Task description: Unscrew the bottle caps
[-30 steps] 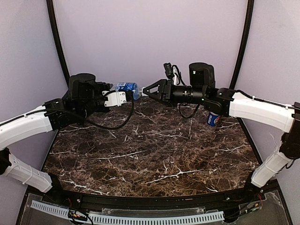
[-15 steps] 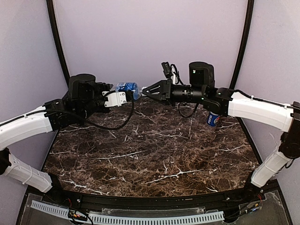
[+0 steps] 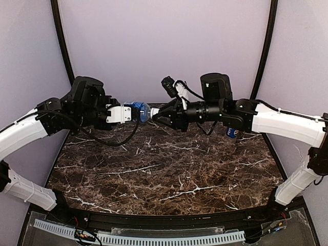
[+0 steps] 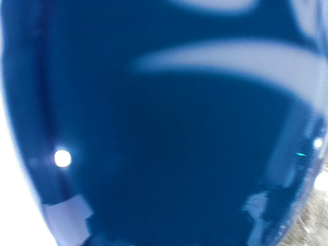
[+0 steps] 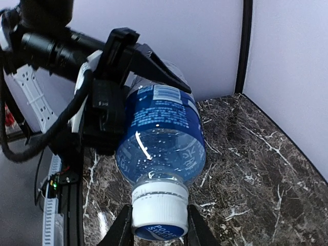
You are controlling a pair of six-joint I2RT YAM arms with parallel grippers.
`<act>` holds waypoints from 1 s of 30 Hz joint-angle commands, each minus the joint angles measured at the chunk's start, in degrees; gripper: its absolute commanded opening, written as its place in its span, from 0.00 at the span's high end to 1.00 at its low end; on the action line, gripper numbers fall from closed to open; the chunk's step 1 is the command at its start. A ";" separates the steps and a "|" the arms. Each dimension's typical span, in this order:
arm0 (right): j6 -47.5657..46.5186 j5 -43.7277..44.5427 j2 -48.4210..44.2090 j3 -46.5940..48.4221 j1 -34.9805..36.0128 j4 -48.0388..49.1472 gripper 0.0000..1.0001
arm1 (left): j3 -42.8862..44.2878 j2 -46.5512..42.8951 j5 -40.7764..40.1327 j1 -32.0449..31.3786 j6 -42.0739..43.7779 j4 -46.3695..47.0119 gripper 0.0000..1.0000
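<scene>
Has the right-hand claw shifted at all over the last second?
Yes. Against the marble table, the right gripper has come lower and slightly left in the top view, closing on the white cap of the bottle.

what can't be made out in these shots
Left wrist view: the blue label of the held bottle fills the frame, blurred, hiding the left hand.
Top view: the Pepsi bottle sits mostly behind the right arm; its cap is hidden.
Right wrist view: the right hand grips the cap, but whether it has loosened doesn't show.
</scene>
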 commanded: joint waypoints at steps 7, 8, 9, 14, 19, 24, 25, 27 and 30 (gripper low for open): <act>-50.42 5.79 -3.50 -4.74 11.66 -1.36 1.00 | 11.47 3.97 21.50 -1.43 -11.23 -29.38 0.96; -52.27 7.43 -3.33 -4.66 12.10 -1.52 1.00 | 11.59 4.07 21.59 -1.41 -11.14 -29.42 0.96; -54.04 8.92 -3.13 -4.62 12.50 -1.54 1.00 | 11.67 4.11 21.81 -1.40 -11.13 -29.52 0.97; -57.59 13.32 -2.45 -4.03 12.90 -1.24 1.00 | 12.90 4.55 22.92 -1.40 -12.07 -29.82 0.97; -53.34 15.50 -4.58 -5.31 12.96 2.14 0.53 | 12.72 3.98 21.19 -1.38 -12.34 -28.73 0.97; -44.89 18.20 -9.40 -8.13 12.73 4.95 0.21 | 9.65 2.84 16.60 -1.33 -11.69 -23.97 0.97; -43.27 18.70 -10.54 -9.04 12.55 5.30 0.14 | 9.09 2.71 15.24 -1.32 -11.81 -23.11 0.97; -39.82 18.71 -12.75 -10.83 12.05 5.38 0.02 | 8.28 2.49 13.12 -1.29 -12.27 -19.97 0.97; -32.70 16.28 -14.99 -12.29 10.64 4.11 0.01 | 6.59 2.21 8.91 -1.26 -12.35 -13.30 0.97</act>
